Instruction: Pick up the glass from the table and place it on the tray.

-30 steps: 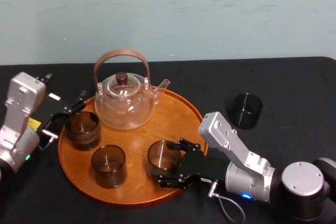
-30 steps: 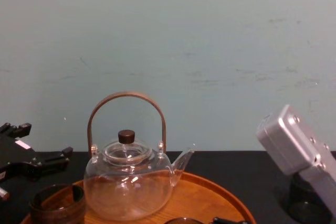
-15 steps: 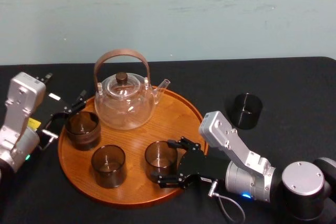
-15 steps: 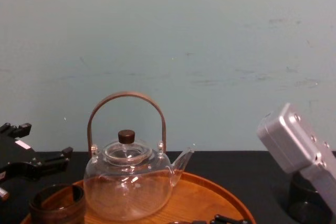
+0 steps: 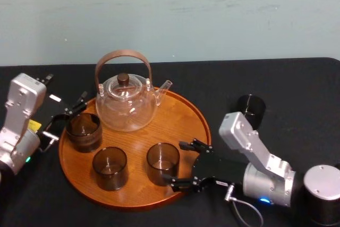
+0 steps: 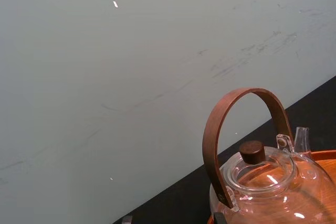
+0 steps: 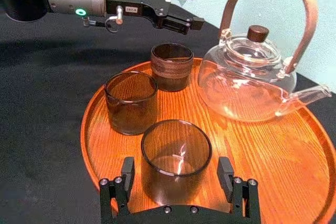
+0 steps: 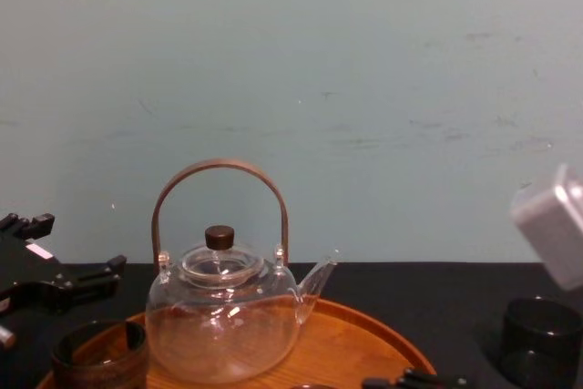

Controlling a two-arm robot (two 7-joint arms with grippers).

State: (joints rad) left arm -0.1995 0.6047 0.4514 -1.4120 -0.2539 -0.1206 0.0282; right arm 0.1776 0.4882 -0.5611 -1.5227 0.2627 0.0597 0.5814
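Observation:
A smoky-brown glass (image 5: 162,163) stands upright on the round wooden tray (image 5: 183,112), near its front right rim. My right gripper (image 5: 179,163) is open just to its right, fingertips level with the glass's side. In the right wrist view the glass (image 7: 176,161) sits between the fingers (image 7: 127,174) with a gap on each side. A second glass (image 5: 110,167) stands on the tray to its left. A dark glass (image 5: 251,110) stands on the black table (image 5: 297,89) behind my right arm. My left gripper (image 5: 66,116) is open at the tray's left edge, beside the thick-rimmed cup (image 5: 83,130).
A clear glass teapot (image 5: 126,102) with an arched brown handle fills the back of the tray. The dark glass (image 8: 539,339) on the table stands at the lower right of the chest view. A pale wall runs behind the table's far edge.
My right gripper has drawn back to the right, away from the glass, with its fingers spread. The glass stays on the tray. The left arm has not moved.

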